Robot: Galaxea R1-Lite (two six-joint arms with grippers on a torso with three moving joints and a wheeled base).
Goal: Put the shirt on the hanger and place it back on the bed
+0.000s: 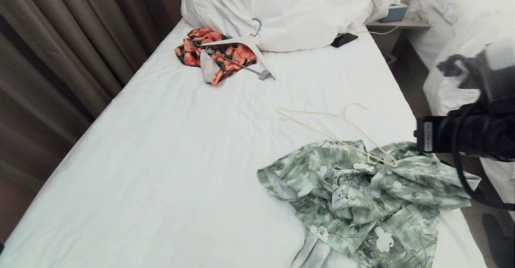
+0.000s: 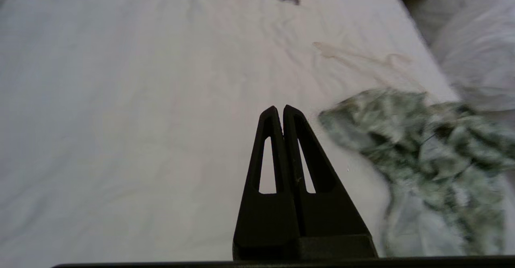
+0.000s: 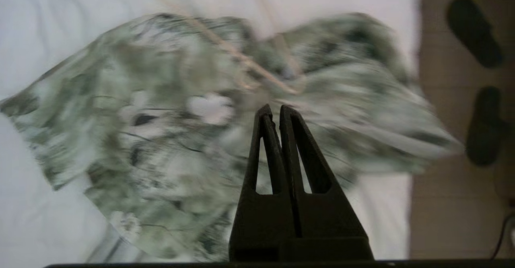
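Observation:
The green leafy shirt (image 1: pixel 362 195) lies crumpled at the bed's near right corner, also seen as the shirt (image 2: pixel 426 155) and the shirt (image 3: pixel 161 131). The cream hanger (image 1: pixel 334 133) lies flat on the white sheet (image 1: pixel 169 159), one shoulder end resting on the shirt; the hanger (image 3: pixel 257 64) shows faintly in the right wrist view. My right gripper (image 3: pixel 275 108) hovers shut and empty above the shirt, near that hanger end. My left gripper (image 2: pixel 280 108) is shut and empty over bare sheet beside the shirt. The right arm (image 1: pixel 470 131) shows at the head view's right edge.
An orange-and-black garment (image 1: pixel 217 52) with a thicker white clip hanger (image 1: pixel 245 54) lies near the pillows (image 1: pixel 289 10). A dark phone (image 1: pixel 344 39) rests by the pillow. Curtains (image 1: pixel 60 38) run along the left. Another bed (image 1: pixel 462 26) and dark slippers (image 3: pixel 483 99) are to the right.

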